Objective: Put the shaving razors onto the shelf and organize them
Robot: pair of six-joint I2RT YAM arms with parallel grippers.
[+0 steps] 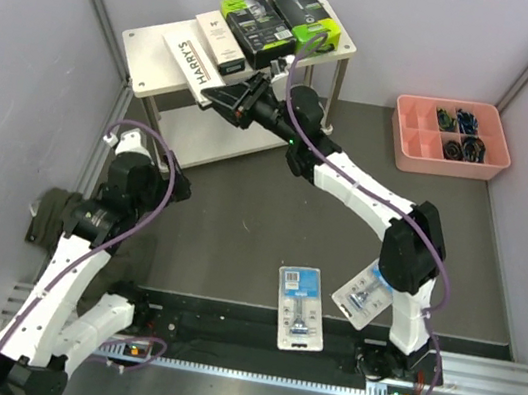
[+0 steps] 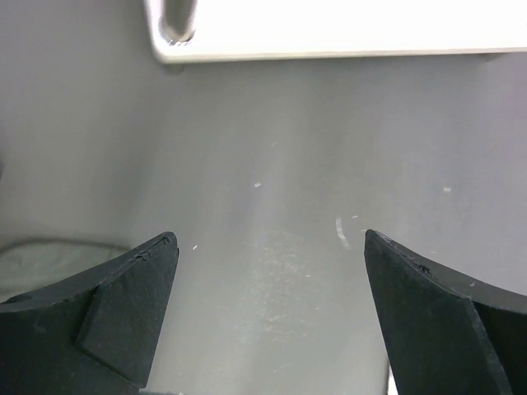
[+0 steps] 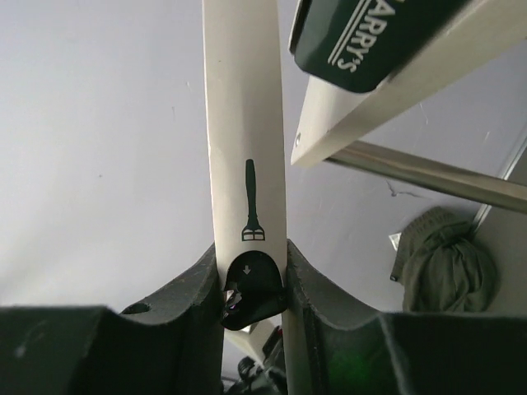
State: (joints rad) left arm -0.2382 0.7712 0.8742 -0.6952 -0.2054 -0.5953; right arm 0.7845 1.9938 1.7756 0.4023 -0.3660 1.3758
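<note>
The shelf (image 1: 150, 65) stands at the back left. On its top board lie two black and lime-green packs (image 1: 255, 26) (image 1: 300, 11) and a white Harry's box (image 1: 219, 40). My right gripper (image 1: 224, 100) is shut on the second white Harry's box (image 1: 187, 60) and holds it at the top board's front edge. In the right wrist view the gripper (image 3: 250, 247) clamps this box (image 3: 243, 123) edge-on, beside the board (image 3: 387, 90) with the other Harry's box (image 3: 362, 33). Two blister packs (image 1: 299, 307) (image 1: 362, 293) lie on the table near the front. My left gripper (image 2: 270, 239) is open and empty.
A pink compartment tray (image 1: 409, 149) with small dark items sits at the back right. A dark green cloth (image 1: 47, 212) lies at the left wall and shows in the right wrist view (image 3: 445, 263). The shelf's lower board and a post (image 2: 177, 20) are ahead of my left gripper.
</note>
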